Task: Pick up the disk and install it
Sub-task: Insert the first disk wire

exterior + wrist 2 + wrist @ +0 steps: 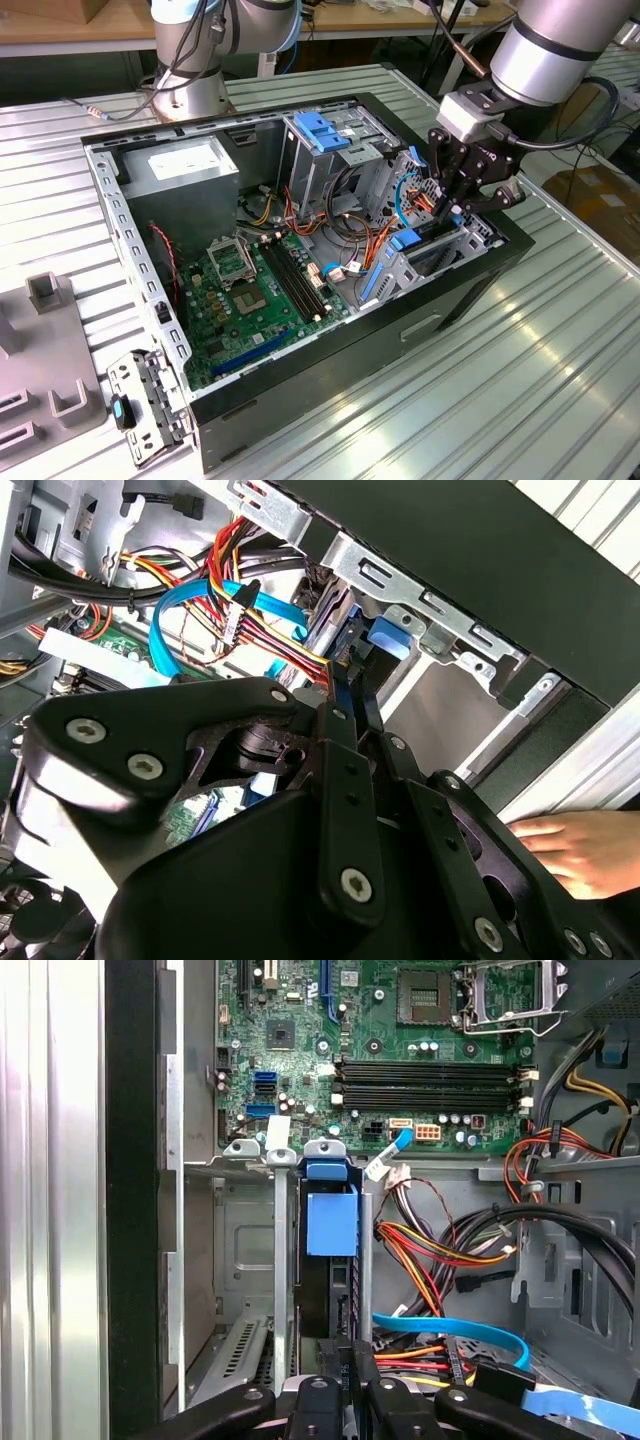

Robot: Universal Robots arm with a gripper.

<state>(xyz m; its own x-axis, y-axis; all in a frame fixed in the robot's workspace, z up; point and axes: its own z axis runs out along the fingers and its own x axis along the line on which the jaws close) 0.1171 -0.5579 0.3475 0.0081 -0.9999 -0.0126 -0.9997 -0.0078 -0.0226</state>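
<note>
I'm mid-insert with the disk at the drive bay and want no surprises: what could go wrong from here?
1. The disk, held on edge by the gripper, sits between narrow metal rails; a slight tilt could jam it.
2. The blue data cable and loose wires lie right beside the gripper and might snag.
3. A person's hand lies close to the case in the second wrist view, so contact is possible.

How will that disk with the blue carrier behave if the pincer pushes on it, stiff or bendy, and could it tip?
The disk looks like a rigid slab, so probably stiff, not floppy. It stands on edge between the grey bay rails, which should keep it from tipping. Its thin blue tabs look like plastic and may flex.
</note>
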